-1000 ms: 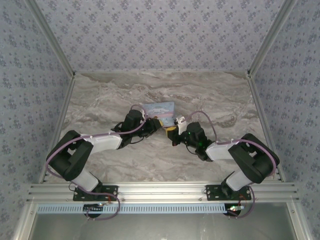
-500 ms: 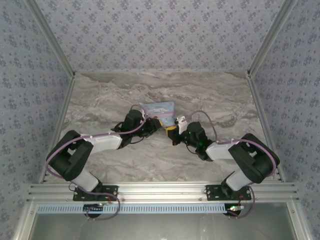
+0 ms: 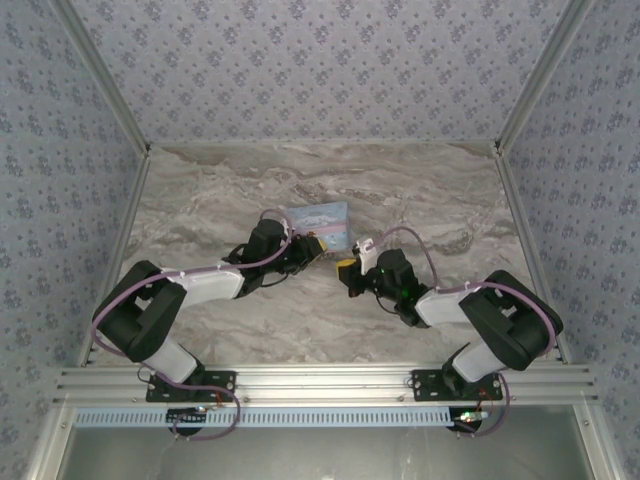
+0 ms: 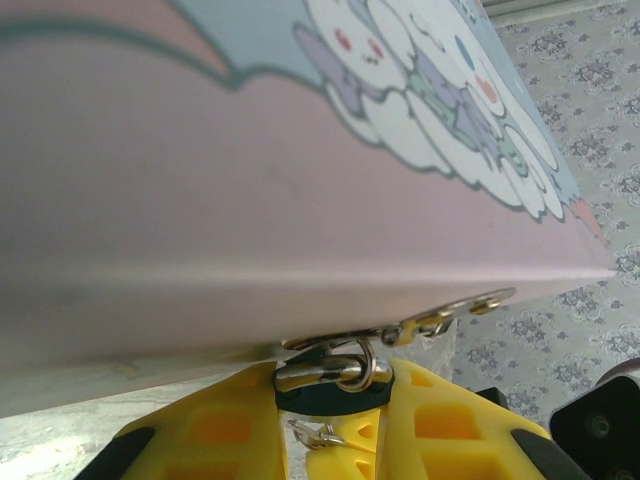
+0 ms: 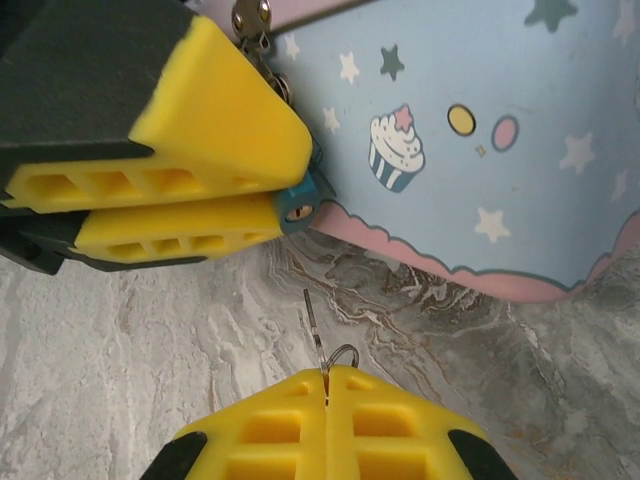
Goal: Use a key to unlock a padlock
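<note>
The tiny blue padlock (image 4: pixel 329 399) sits between my left gripper's (image 4: pixel 335 388) yellow fingers (image 4: pixel 200 430), which are shut on it. Its metal shackle (image 4: pixel 329 371) hangs through the hasp (image 4: pixel 450 308) of the light-blue cartoon tin (image 4: pixel 250 150). In the right wrist view the padlock's blue end with its keyhole (image 5: pixel 301 210) pokes out past the left fingers (image 5: pixel 190 150). My right gripper (image 5: pixel 327 378) is shut on the thin key (image 5: pixel 312 320), whose blade points up at the keyhole with a clear gap between them. From above, the two grippers (image 3: pixel 312 252) (image 3: pixel 346 268) face each other in front of the tin (image 3: pixel 318 222).
The marble table (image 3: pixel 250 190) stretches open behind and to both sides of the tin. Patterned walls (image 3: pixel 320 70) enclose the space on three sides. An aluminium rail (image 3: pixel 320 385) runs along the near edge by the arm bases.
My right gripper has drawn back a little from the padlock, toward the near right, with the key still in it. The left gripper and tin have stayed put.
</note>
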